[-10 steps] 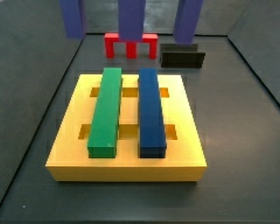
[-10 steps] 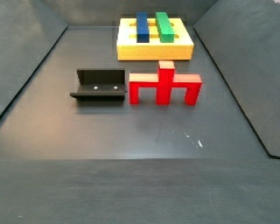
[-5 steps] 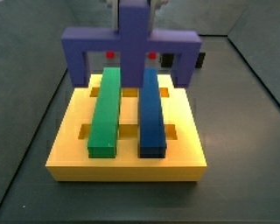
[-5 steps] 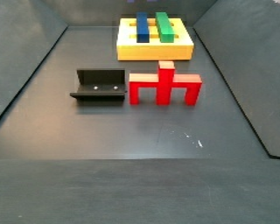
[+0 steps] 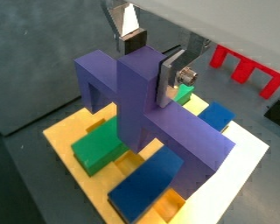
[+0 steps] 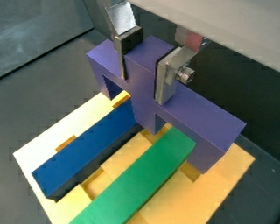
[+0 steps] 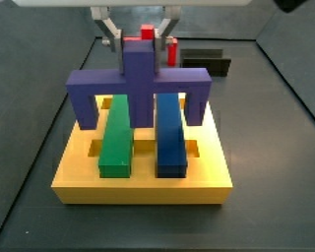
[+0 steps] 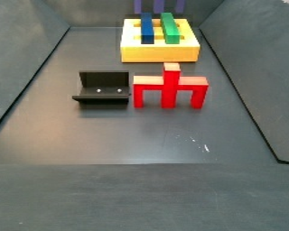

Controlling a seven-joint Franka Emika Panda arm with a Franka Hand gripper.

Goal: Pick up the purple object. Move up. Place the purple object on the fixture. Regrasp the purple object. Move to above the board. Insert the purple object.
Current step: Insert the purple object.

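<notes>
The purple object [image 7: 137,87] is a three-legged piece, held by its middle stem in my gripper [image 7: 137,41], which is shut on it. It hangs legs down over the far part of the yellow board [image 7: 82,167], its outer legs beside the green bar [image 7: 115,138] and blue bar [image 7: 171,138]. Both wrist views show the silver fingers [image 5: 171,77] [image 6: 168,79] clamping the purple stem [image 5: 136,96] [image 6: 136,92] above the bars. In a side view only the purple leg tips [image 8: 153,7] show above the board [image 8: 161,52].
A red three-legged piece [image 8: 172,90] stands in the middle of the floor, with the dark fixture [image 8: 101,90] beside it. Both show behind the board [image 7: 171,47] [image 7: 213,65]. Grey walls ring the floor.
The purple object has come down and forward over the board, from high at the back to just above the bars. The red piece and fixture have not moved.
</notes>
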